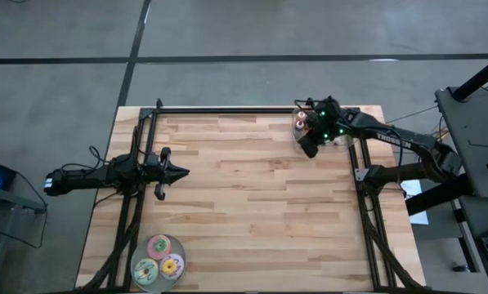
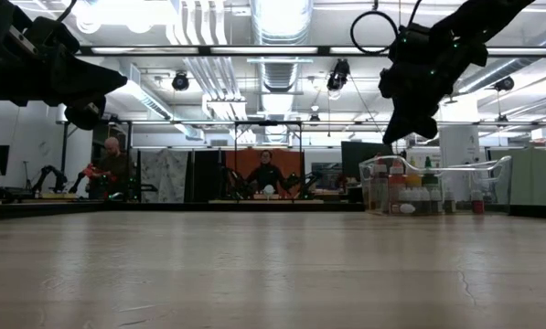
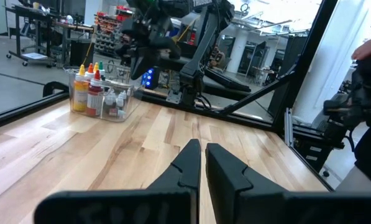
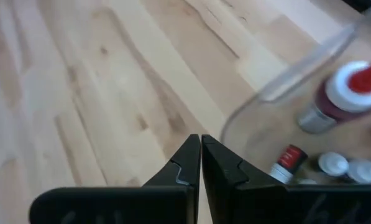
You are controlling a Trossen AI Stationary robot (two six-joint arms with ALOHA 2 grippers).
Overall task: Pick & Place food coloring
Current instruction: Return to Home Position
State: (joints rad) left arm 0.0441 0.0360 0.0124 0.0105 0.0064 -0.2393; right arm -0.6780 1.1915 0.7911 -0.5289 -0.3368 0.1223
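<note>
Hovering raised just beside the clear bin (image 2: pixel 437 178) at the counter's (image 1: pixel 252 204) far right corner, the right hand (image 4: pixel 201 140) held its fingers together, empty. The food coloring bottles (image 3: pixel 93 93) stood inside, so sorting seemed finished. The left hand (image 3: pixel 202 147), fingers together, hung by the left edge.

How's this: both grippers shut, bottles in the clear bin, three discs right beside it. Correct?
No. The discs lie far from the bin, at the diagonally opposite corner; the high view shows it. The rest holds.
</note>
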